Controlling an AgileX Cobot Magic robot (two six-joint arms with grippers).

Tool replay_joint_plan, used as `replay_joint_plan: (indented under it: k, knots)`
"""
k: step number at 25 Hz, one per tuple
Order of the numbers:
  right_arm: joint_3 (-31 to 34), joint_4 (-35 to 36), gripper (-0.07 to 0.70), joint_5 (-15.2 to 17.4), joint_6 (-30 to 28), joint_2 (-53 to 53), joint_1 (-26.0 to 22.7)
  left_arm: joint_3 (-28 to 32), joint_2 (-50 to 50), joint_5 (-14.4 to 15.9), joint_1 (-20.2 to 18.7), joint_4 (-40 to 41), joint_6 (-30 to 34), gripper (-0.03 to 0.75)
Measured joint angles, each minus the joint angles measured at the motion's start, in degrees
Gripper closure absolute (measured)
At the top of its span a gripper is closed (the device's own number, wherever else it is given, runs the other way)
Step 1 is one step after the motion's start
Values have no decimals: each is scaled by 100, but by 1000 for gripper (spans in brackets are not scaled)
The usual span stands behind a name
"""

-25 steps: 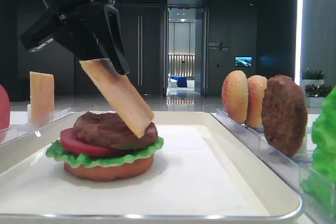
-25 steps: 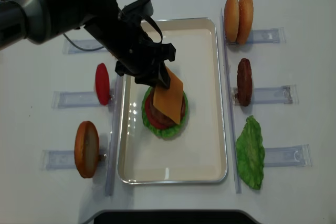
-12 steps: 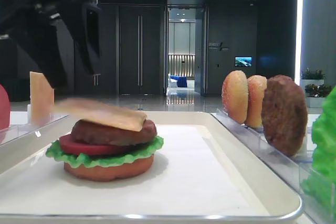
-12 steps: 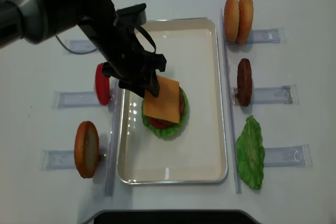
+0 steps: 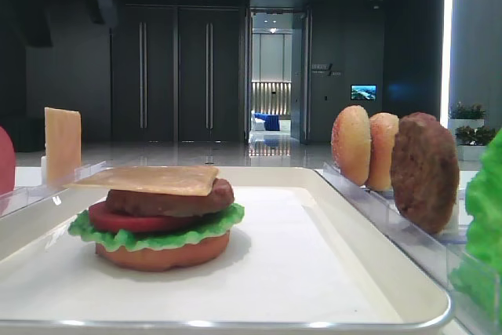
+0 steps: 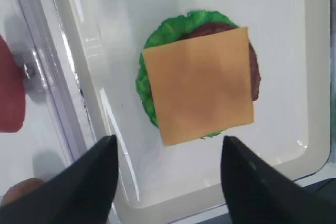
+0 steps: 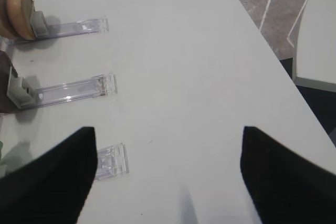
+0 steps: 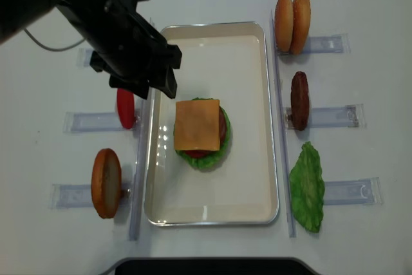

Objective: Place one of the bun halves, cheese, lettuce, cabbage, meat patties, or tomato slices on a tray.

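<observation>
Left tool point(image 6: 167, 174): jaws wide, empty, above the tray's point(image 8: 254, 94) left rim. Right tool point(image 7: 168, 171): jaws wide, empty, over bare surface point(image 7: 184, 66). Cheese point(image 8: 197, 123): flat atop stacked patty point(image 5: 220, 194), tomato, lettuce point(image 5: 157, 234), bun base, mid-tray. Spare bun halves point(image 8: 292, 14): far right rack.

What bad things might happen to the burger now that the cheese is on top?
1. The cheese lies off-centre on the stack, with its left edge and a corner sticking out past the meat patty, so it might slip or tip off if bumped.
2. The left tool hangs open just beside the stack; a careless swing might knock it.
3. The tall stack stands loose on the tray, so jostling the tray may slide it.
</observation>
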Motion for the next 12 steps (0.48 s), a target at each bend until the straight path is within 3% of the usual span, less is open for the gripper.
replay_joint_plan:
  k: [6,12]
  knots:
    - [0,0,96,0,0,0,0,-822,-82,895,0,495,-250,244]
    - [0,0,96,0,0,0,0,-1083,-82,1059,43,887,-402,244]
